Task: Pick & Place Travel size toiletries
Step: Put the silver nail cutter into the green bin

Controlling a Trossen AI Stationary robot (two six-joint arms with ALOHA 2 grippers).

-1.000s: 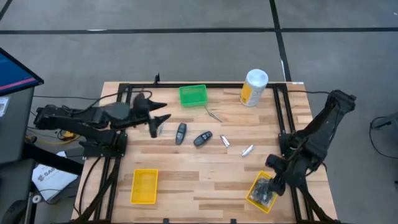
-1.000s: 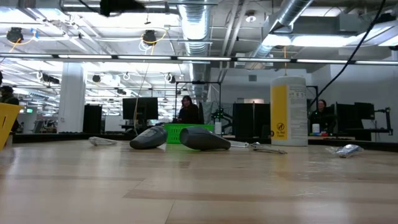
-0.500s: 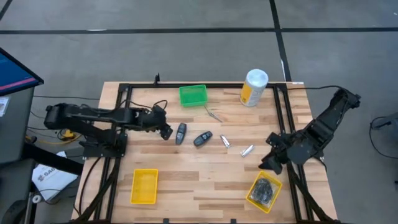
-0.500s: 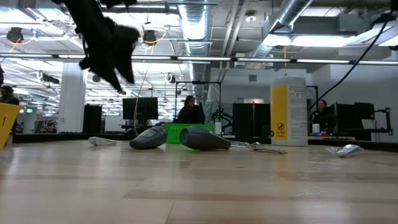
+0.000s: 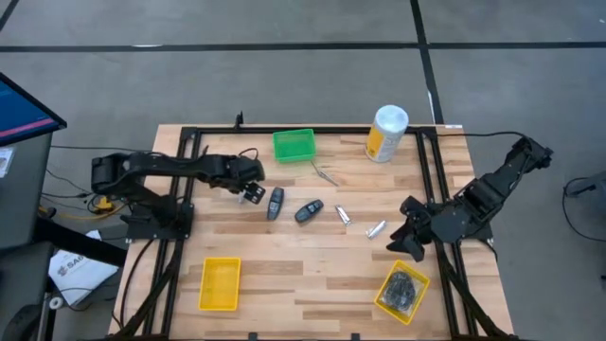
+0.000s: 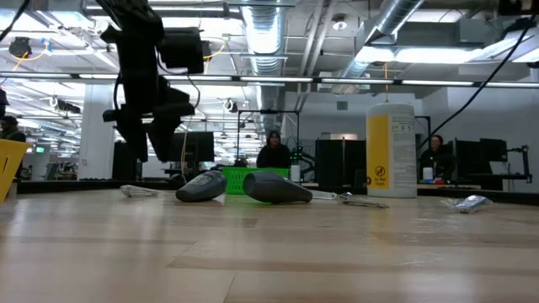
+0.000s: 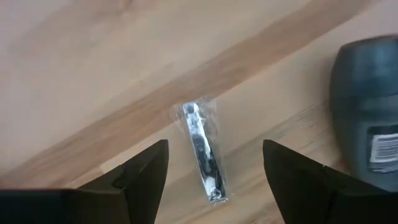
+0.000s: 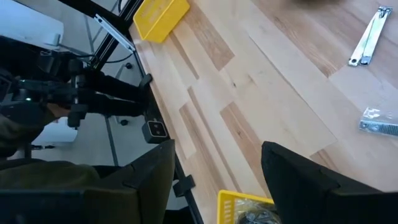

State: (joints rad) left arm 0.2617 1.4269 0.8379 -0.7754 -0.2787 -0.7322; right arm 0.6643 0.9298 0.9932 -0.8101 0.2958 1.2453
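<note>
While monitors and seated people fill the room behind the pale plank table (image 5: pixel 312 275), the left gripper (image 7: pixel 214 171) hangs spread wide over a wrapped nail clipper (image 7: pixel 203 151) (left of centre), lengthwise between its fingers.

Wooden table (image 5: pixel 312 275) bears toiletries (image 5: pixel 308 210), trays (image 5: pixel 219 283), canister (image 5: pixel 386 134).

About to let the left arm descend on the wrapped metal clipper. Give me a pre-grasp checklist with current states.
1. Left end effector open, nothing held: ok.
2. Wrapped metal clipper centred between its fingers: ok.
3. Clipper flat on the table, untouched: ok.
4. Dark oval piece apart from the clipper, though close to one finger: ok.
5. Right end effector far across the table, open and empty: ok.
6. Height above the clipper: several centimetres.
</note>
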